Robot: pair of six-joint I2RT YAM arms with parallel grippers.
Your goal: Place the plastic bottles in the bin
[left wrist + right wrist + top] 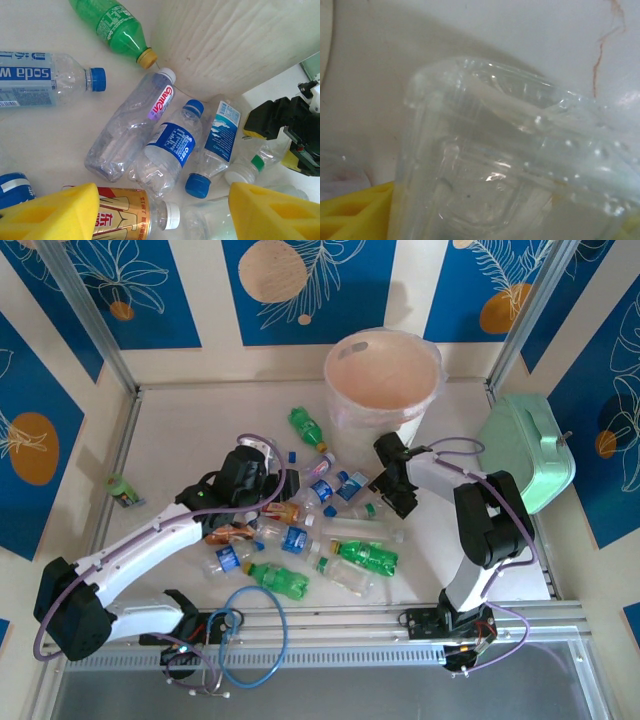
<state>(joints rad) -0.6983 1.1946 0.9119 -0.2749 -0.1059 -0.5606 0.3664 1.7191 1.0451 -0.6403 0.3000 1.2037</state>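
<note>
The right fingers [355, 212], yellow pads, are still open and closing around a clear bottle [510, 150], with its crinkled wall between them and right up against the wrist camera. From above, that arm's tip sits low over the right edge of the heap, close in front of the bin [382, 375].

The left fingers [55, 212] stand well apart, gripping nothing. Between them lies the white-capped end of an orange-labelled bottle [122, 215], well below the pads, with part of another clear one beside it. Just past them two bottles lie side by side and touching: a blue-labelled bottle [170, 150] with a blue cap and a longer white-capped bottle [132, 127]. Its cap reaches almost to the foot of the bin wall. A green bottle [112, 22] lies farther out, its yellow cap just beside that wall. A soda bottle [35, 80] lies apart from them, off to one side.

Most of the plastic bottles [300, 540] are lying flat on the tabletop [190, 440] in a loose heap between the two arms, with two more green ones at its near edge. The bin stands upright just behind the heap. A mint-green case [525, 450] sits to the right of the bin, against the wall.
</note>
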